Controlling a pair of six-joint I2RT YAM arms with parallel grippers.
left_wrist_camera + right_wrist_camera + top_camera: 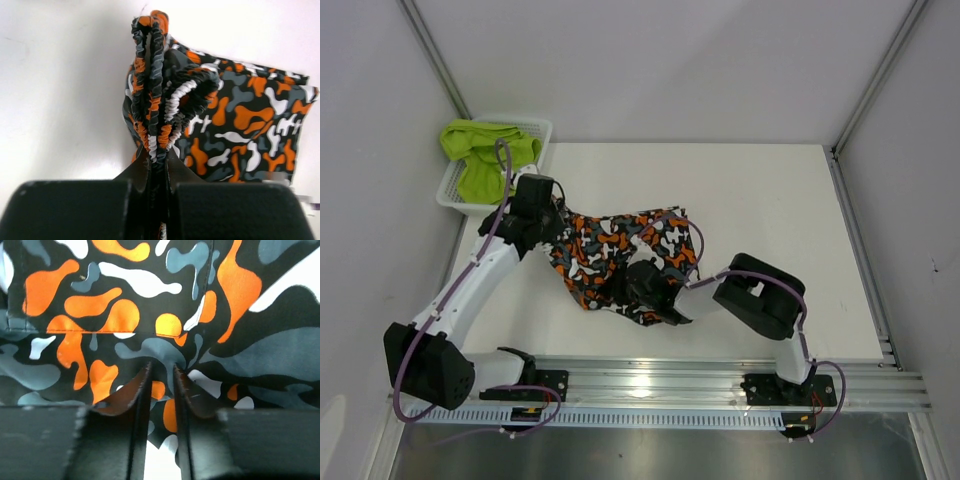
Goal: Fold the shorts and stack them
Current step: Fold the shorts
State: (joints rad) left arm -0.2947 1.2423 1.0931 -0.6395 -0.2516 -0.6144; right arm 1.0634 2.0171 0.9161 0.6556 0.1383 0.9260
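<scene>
Your left gripper (158, 162) pinches the camouflage shorts (240, 115) by the bunched waistband. Your right gripper (161, 375) is slightly open over their fabric at centre frame. The green shorts (480, 150) lie in the basket (541, 133), upper left.

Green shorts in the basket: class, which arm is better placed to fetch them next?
Left, probably: the left gripper sits near the basket; the right gripper is mid-table. Only the left grips the camouflage shorts.

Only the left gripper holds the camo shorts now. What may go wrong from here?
1. The left gripper pinches the bunched waistband; the elastic may slip out under pull.
2. The right gripper holds none of the camo shorts; it may catch one layer only, giving a crooked fold.
3. The green shorts lie heaped in the basket near the left gripper, which might snag them.
</scene>
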